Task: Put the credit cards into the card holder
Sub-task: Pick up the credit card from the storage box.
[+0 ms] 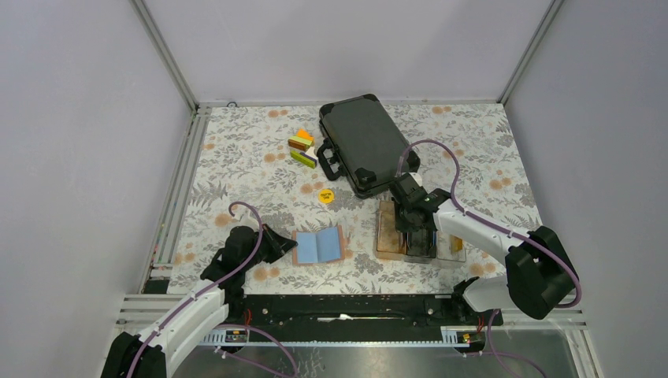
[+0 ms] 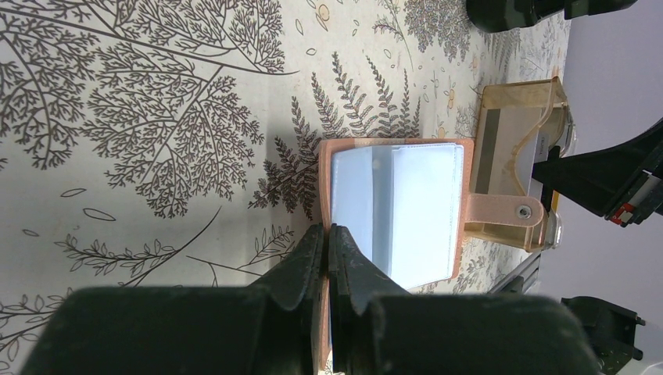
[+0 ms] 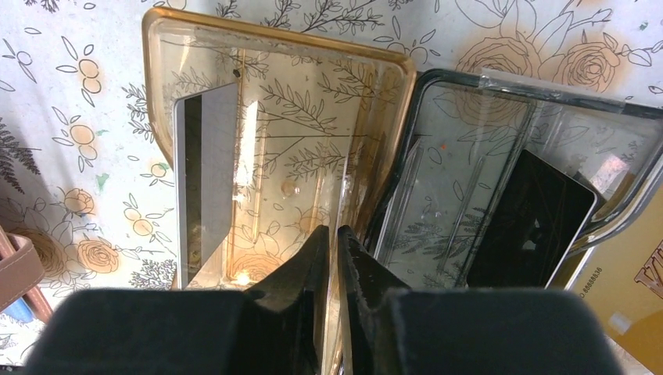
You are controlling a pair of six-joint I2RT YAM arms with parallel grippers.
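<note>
Our left gripper [image 2: 328, 234] is pinched shut on the near edge of the open card holder [image 2: 395, 211], so we'd keep that pinned flat. Over at the tray [image 3: 274, 35] with the credit cards [image 3: 205, 180], the right gripper [image 3: 335, 234] is almost closed. Can't tell if it's caught one, so we'd check before lifting.

card holder [image 1: 318, 246]: salmon-pink, open flat, blue-grey pockets up, near centre.
grey card [image 3: 205, 180]: tilted, amber tray [image 3: 274, 35], right.
dark card [image 3: 535, 223]: tilted, adjoining clear tray [image 3: 461, 180].
</note>
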